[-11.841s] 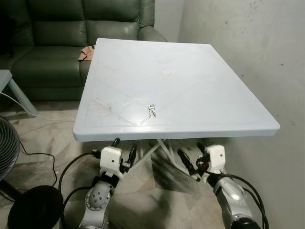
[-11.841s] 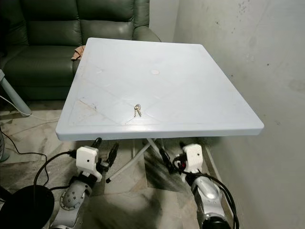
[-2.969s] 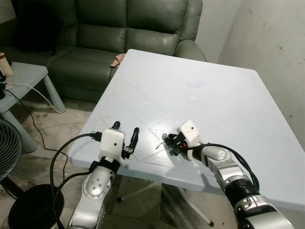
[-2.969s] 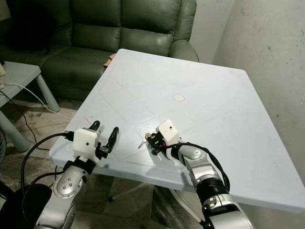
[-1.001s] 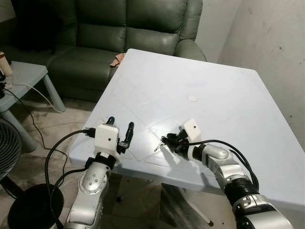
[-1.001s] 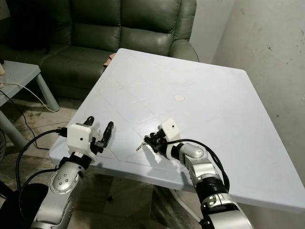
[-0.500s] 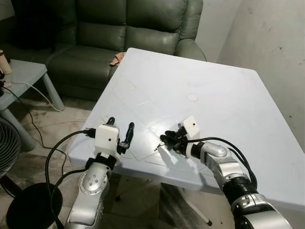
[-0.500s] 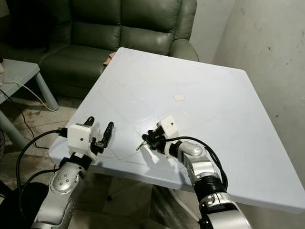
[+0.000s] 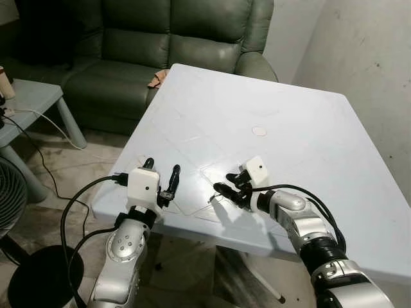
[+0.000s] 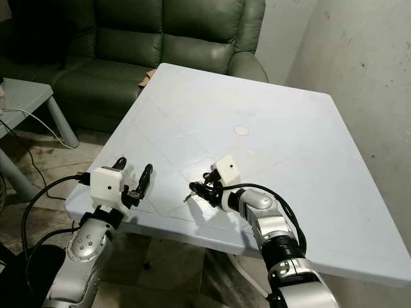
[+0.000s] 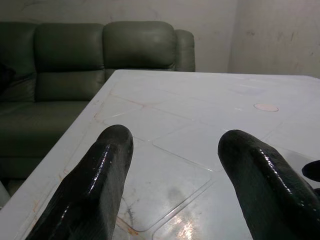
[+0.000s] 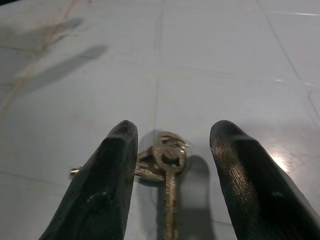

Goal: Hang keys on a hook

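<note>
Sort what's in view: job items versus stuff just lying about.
Job:
keys, lying on the white table
right gripper, jaws open around the keys

Lying about:
green sofa
left gripper, open, idle
small side table

The bench [image 9: 302, 128] stands before a sofa [image 9: 160, 45], with a wall [image 9: 372, 58] on its right. The keys [image 12: 162, 162] lie on the bench near its front edge, between the spread fingers of the right pincer [image 9: 226, 187]. The left pincer [image 9: 160, 176] sits at the bench's front left corner, fingers apart, well left of the keys. A small side table [image 9: 32, 99] stands to the left.
</note>
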### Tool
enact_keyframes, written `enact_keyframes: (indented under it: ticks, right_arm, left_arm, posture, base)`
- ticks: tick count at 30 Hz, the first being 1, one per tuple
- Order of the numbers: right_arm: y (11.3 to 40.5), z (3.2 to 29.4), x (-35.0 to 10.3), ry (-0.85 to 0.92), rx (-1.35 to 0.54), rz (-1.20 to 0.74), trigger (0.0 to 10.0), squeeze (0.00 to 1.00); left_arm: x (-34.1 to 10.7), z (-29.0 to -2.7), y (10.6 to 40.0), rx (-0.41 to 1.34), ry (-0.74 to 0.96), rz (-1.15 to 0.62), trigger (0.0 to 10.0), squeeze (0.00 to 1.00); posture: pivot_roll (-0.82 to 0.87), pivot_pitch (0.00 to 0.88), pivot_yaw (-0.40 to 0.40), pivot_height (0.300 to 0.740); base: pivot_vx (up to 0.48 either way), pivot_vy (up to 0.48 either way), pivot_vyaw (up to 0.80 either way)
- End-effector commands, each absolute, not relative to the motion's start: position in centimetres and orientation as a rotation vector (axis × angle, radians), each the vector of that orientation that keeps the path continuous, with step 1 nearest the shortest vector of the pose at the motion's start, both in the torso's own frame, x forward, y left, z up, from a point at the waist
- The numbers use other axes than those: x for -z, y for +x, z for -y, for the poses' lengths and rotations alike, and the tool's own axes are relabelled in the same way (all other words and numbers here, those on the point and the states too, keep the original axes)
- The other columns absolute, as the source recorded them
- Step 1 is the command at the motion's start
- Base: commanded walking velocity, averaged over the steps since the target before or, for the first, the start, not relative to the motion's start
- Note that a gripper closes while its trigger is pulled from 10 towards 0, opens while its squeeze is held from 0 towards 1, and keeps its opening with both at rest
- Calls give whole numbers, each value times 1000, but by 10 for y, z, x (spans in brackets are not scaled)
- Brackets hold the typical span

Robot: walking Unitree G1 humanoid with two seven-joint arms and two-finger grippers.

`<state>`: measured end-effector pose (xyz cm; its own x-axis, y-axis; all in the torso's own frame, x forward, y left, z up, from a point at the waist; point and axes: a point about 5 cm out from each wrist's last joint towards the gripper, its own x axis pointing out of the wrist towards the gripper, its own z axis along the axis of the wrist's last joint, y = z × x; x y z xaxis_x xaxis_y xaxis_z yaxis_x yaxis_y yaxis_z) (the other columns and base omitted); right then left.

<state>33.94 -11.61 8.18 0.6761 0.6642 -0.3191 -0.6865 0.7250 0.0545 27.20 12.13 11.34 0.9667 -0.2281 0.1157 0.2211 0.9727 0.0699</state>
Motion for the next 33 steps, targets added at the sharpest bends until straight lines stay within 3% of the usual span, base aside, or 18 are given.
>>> enact_keyframes:
  ticks: [1, 15, 16, 17, 22, 23, 24, 25, 33]
  right_arm:
    - [342, 118, -85, -121, -759, -341, 10000, 0]
    - [339, 114, -80, -144, -763, -371, 10000, 0]
    - [339, 113, -80, -138, -764, -365, 9176, 0]
    - [338, 113, -81, -141, -767, -354, 4392, 0]
    - [338, 112, -81, -143, -768, -352, 3765, 0]
    - [339, 112, -82, -143, -767, -348, 2039, 0]
    - [339, 112, -82, -144, -765, -348, 2157, 0]
    - [339, 112, -82, -142, -766, -347, 863, 0]
    - [339, 113, -83, -147, -778, -344, 980, 0]
  left_arm:
    - [-116, -120, 272, 223, 58, 126, 10000, 0]
    - [-117, -121, 273, 222, 52, 129, 10000, 0]
    - [-117, -121, 273, 222, 53, 129, 10000, 0]
    - [-117, -121, 274, 221, 54, 130, 10000, 0]
    - [-118, -121, 274, 219, 55, 132, 10000, 0]
    - [-118, -121, 274, 219, 55, 133, 10000, 0]
    - [-118, -121, 274, 218, 55, 133, 10000, 0]
    - [-118, -121, 274, 218, 55, 133, 10000, 0]
    - [-119, -121, 275, 218, 55, 134, 10000, 0]
  posture:
    - [-39, 11, -111, 740]
    - [-39, 10, -109, 740]
    - [-37, 12, -110, 740]
    - [-37, 12, -110, 740]
    - [-35, 11, -111, 740]
    - [-35, 11, -111, 740]
    - [-35, 11, -112, 740]
    - [-35, 11, -112, 740]
    - [-36, 10, -113, 740]
  base:
    - [0, 0, 0]
    - [0, 0, 0]
    - [0, 0, 0]
    - [0, 0, 0]
    - [0, 0, 0]
    - [0, 0, 0]
    - [0, 0, 0]
    - [0, 0, 0]
    - [0, 0, 0]
